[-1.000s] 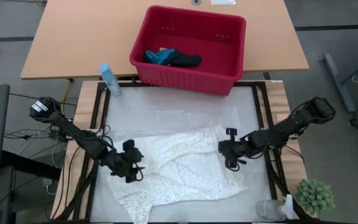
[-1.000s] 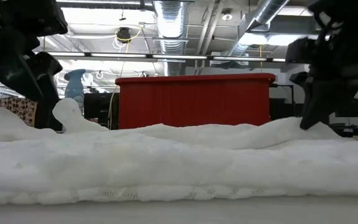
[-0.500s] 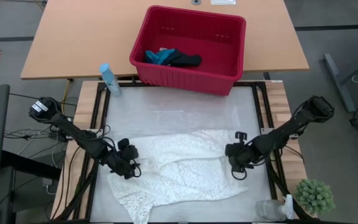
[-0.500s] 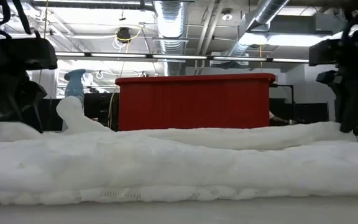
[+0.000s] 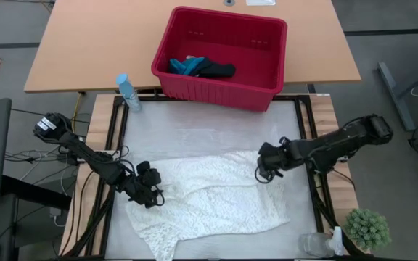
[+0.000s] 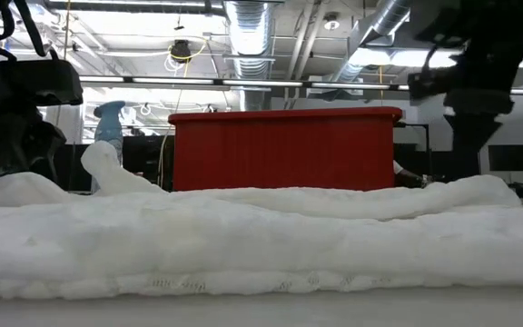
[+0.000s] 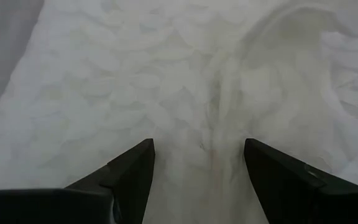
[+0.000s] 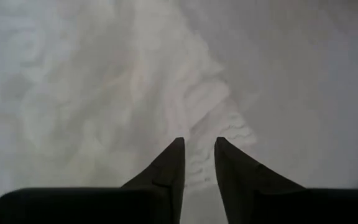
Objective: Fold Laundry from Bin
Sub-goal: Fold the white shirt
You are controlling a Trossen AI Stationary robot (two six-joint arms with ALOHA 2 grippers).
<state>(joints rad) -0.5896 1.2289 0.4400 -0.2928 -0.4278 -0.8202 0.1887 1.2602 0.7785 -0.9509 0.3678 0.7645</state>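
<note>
The work table [image 5: 209, 127] fills the middle of the high view; the white lacy cloth [image 5: 209, 199] lies spread across its lower half; the red bin [image 5: 261, 76] sits at the top centre, holding the teal-blue piece [image 5: 183, 67] and the dark navy piece [image 5: 216, 69] side by side. Left gripper [image 5: 153, 194] — fingers spread wide, nothing held — hangs at the cloth's left edge; right gripper [image 5: 262, 168], at the cloth's upper right corner, shows a narrow gap, gripping nothing.

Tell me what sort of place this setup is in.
Likely a robotics lab or workshop in an industrial-style room: bare ceiling ducts and strip lights overhead, two arms at a framed work table, a wooden table behind holding the red bin.
</note>
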